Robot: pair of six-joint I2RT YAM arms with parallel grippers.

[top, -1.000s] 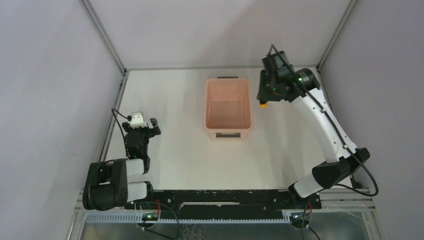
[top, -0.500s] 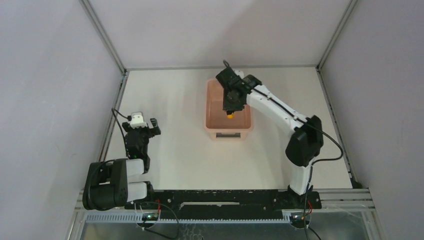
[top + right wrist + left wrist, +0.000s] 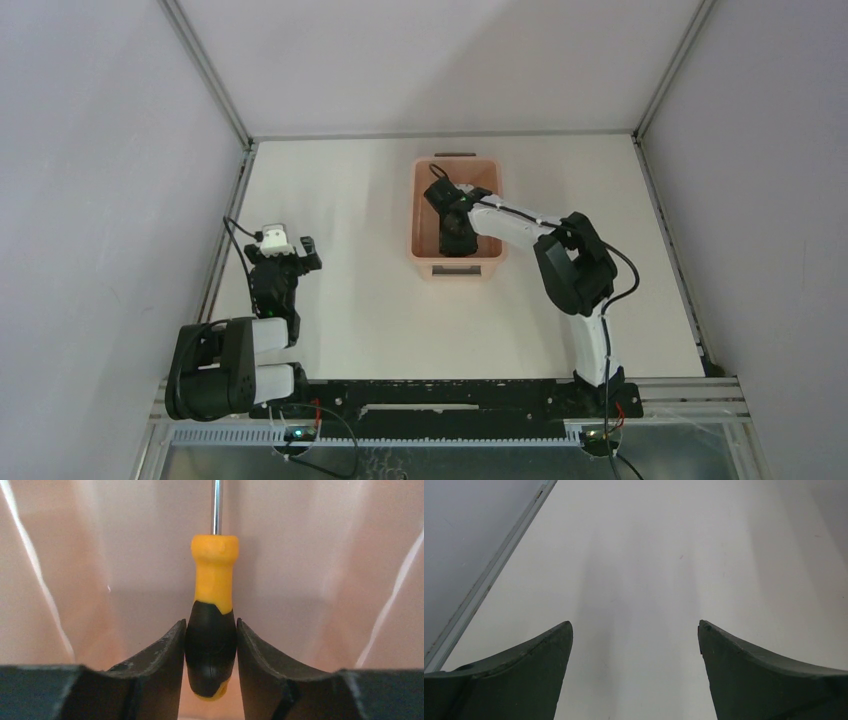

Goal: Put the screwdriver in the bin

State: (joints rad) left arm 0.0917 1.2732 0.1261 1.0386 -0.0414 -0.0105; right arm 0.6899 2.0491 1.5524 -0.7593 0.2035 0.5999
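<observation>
The pale salmon-pink bin (image 3: 424, 200) stands at the table's middle back. My right gripper (image 3: 455, 240) is down inside it, near its front end, shut on the screwdriver. In the right wrist view the screwdriver (image 3: 212, 580) has a yellow-orange and black handle held between the two fingers, my right gripper (image 3: 211, 630) closed on the black part, with the thin metal shaft pointing away over the bin's pink floor (image 3: 125, 555). From above the screwdriver is hidden by the gripper. My left gripper (image 3: 283, 255) is open and empty over bare table at the left (image 3: 634, 630).
The metal frame rail (image 3: 489, 575) runs along the table's left edge beside my left gripper. Grey walls enclose the table on the left, back and right. The right arm (image 3: 560, 260) reaches across the table into the bin.
My right gripper swung left with the screwdriver from beside the bin's right rim to over the bin, then lowered into it near the front end. The left arm has not moved.
</observation>
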